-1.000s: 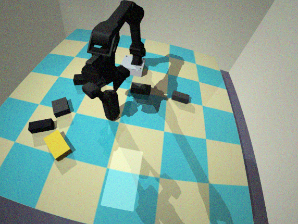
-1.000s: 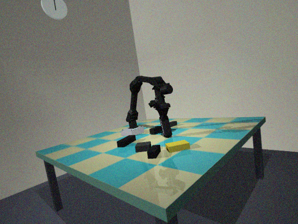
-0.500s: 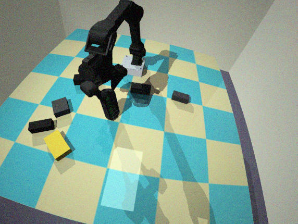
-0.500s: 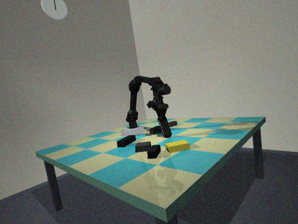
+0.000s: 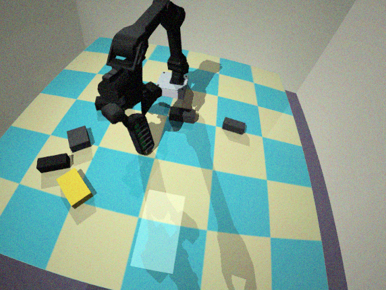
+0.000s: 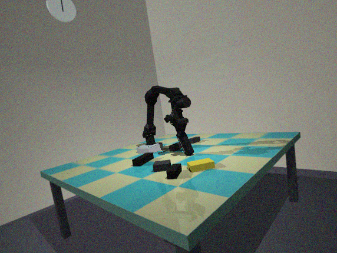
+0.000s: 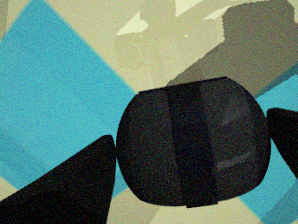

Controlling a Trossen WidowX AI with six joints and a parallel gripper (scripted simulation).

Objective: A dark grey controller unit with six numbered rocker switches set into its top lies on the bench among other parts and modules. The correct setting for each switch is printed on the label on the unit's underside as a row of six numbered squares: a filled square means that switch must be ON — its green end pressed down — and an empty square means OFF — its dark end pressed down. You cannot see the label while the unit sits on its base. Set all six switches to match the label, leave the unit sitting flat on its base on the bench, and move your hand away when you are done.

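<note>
The dark grey controller unit [image 5: 142, 136] [image 6: 185, 145] [image 7: 150, 145] is held steeply tilted, one end down. My gripper [image 5: 136, 116] [image 6: 181, 133] [image 7: 189, 131] is shut on it, with a fingertip at each side in the wrist view. Part of the rocker row with green marks shows in the top view, but the settings are too small to read. The wrist view shows a rounded dark face with a darker band down its middle; no label squares are readable there. I cannot tell whether the lower end touches the bench.
A dark grey block [image 5: 77, 139] [image 6: 162, 165], a black block [image 5: 54, 162] and a yellow block [image 5: 74, 186] [image 6: 201, 165] lie at the left in the top view. A dark block [image 5: 234, 125] lies right, another dark block [image 5: 176, 114] nearer the white base box [image 5: 171, 89] [image 6: 148, 148].
</note>
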